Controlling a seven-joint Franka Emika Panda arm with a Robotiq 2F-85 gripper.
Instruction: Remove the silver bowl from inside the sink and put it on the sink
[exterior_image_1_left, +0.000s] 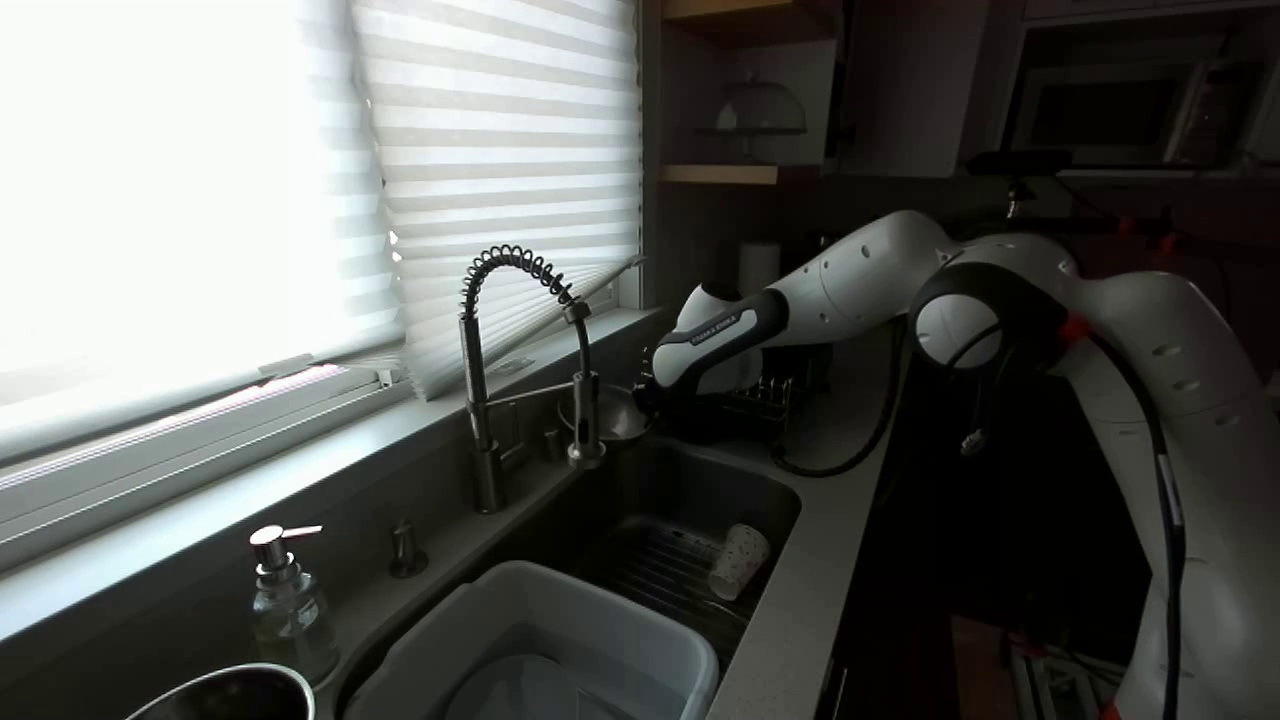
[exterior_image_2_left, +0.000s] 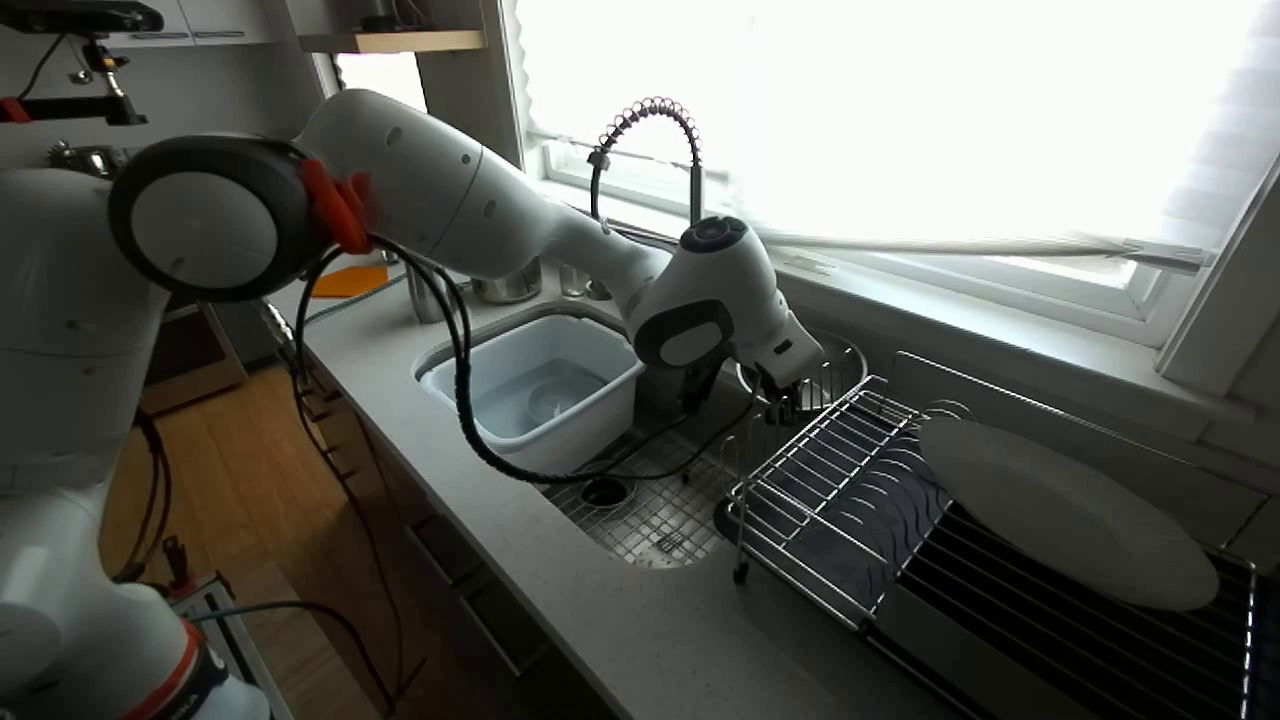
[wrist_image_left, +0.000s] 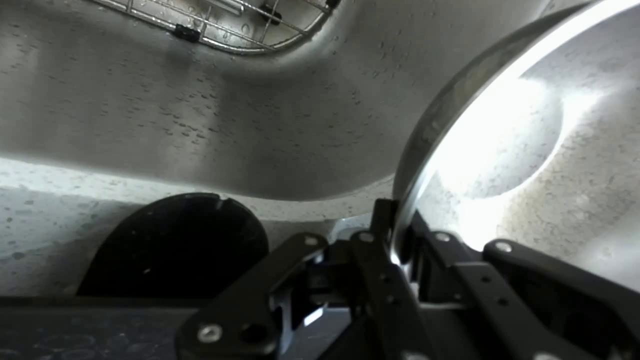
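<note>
The gripper (wrist_image_left: 401, 222) clamps the bowl (wrist_image_left: 560, 185). The sink (wrist_image_left: 280, 130) holds a tub (exterior_image_2_left: 590, 440) and cup (exterior_image_1_left: 741, 560), the counter (exterior_image_2_left: 640, 630) a rack (exterior_image_2_left: 1010, 600), the window (exterior_image_2_left: 1040, 275) a shade (exterior_image_1_left: 500, 150).

The white arm (exterior_image_2_left: 430, 180) is extending over the front edge of the worktop (exterior_image_2_left: 680, 620), and its wrist (exterior_image_2_left: 730, 280) is leaning nearer to the back edge. There the end effector (wrist_image_left: 400, 225) is pointing downward, and its black fingers (wrist_image_left: 382, 220) are pinching almost together.
</note>
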